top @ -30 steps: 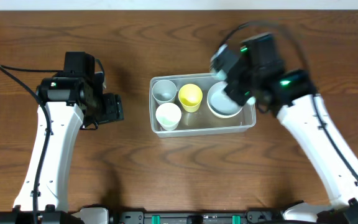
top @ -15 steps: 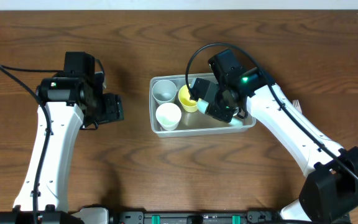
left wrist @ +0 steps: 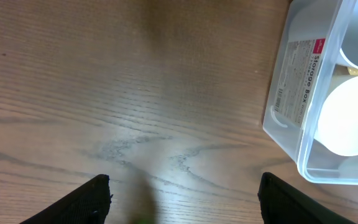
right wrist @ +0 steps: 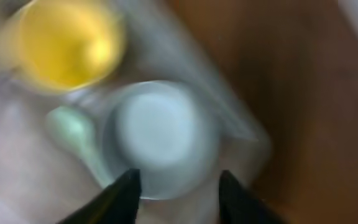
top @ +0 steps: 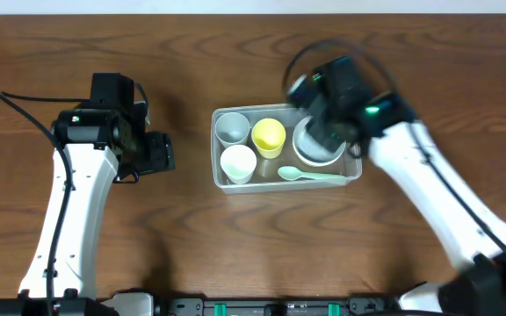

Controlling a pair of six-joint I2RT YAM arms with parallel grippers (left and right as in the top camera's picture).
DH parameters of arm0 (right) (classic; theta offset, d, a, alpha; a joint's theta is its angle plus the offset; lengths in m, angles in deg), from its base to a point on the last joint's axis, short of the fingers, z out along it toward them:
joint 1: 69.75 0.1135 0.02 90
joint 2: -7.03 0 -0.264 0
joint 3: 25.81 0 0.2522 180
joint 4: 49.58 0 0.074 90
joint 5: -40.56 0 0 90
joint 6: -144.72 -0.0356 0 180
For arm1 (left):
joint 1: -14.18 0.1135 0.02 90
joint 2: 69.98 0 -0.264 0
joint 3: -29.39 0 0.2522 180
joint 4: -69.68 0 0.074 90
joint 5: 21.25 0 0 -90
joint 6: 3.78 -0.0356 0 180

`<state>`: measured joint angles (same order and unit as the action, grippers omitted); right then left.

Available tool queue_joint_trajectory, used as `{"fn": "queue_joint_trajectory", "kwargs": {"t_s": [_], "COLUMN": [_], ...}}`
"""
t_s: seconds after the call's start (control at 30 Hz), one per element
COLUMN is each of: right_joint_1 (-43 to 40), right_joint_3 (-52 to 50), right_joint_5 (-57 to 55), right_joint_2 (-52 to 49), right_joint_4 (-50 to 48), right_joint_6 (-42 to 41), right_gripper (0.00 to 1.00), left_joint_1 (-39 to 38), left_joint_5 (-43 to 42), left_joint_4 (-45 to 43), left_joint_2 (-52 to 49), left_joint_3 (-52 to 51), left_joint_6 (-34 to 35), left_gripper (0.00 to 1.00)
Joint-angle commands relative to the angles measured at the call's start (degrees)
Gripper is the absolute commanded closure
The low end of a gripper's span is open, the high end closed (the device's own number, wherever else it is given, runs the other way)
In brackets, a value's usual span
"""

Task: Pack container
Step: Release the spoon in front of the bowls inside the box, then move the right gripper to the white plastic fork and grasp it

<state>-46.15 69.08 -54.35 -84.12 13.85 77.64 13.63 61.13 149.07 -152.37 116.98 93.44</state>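
1. Clear plastic container (top: 215,151) sits mid-table on the wooden table (top: 235,246), between the two arms.
2. Its label (left wrist: 296,81), on the end wall facing the left wrist camera, reads "Storage Box". The red mark above that and the finer print are too small to read.
3. At the left end stand a grey cup (top: 232,128), a yellow cup (top: 269,136) and a white cup (top: 238,163).
4. A white bowl (top: 316,145) fills the right end, and a pale green spoon (top: 310,174) lies along the near wall.
5. Left gripper (left wrist: 185,199) hangs near the container's left end, apart from it, with its fingers spread wide and empty.
6. Right gripper (right wrist: 179,196), blurred, hangs over the bowl with its fingers parted and nothing between them.
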Motion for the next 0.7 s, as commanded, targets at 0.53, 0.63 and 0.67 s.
{"fn": "queue_joint_trajectory", "kwargs": {"t_s": [0.53,0.63,0.67], "right_joint_1": [-40.94,-41.16,-41.16], "right_joint_3": [-11.41,-12.94,-13.14], "right_joint_5": [3.96,4.52,4.55], "right_joint_2": [-2.95,-7.34,-8.57], "right_joint_4": [2.03,-0.11,-0.46], "right_joint_6": [-17.46,-16.44,-15.91], "right_gripper": [0.02,0.03,0.03], "left_joint_1": [-0.07,-0.07,-0.07], "left_joint_5": [-0.55,-0.55,-0.55], "left_joint_4": [0.22,0.24,0.22], "left_joint_2": [0.42,0.42,0.42], "left_joint_3": [0.11,0.11,0.11], "left_joint_6": [-0.79,-0.79,-0.79], "left_gripper": [0.23,0.23,0.23]}}
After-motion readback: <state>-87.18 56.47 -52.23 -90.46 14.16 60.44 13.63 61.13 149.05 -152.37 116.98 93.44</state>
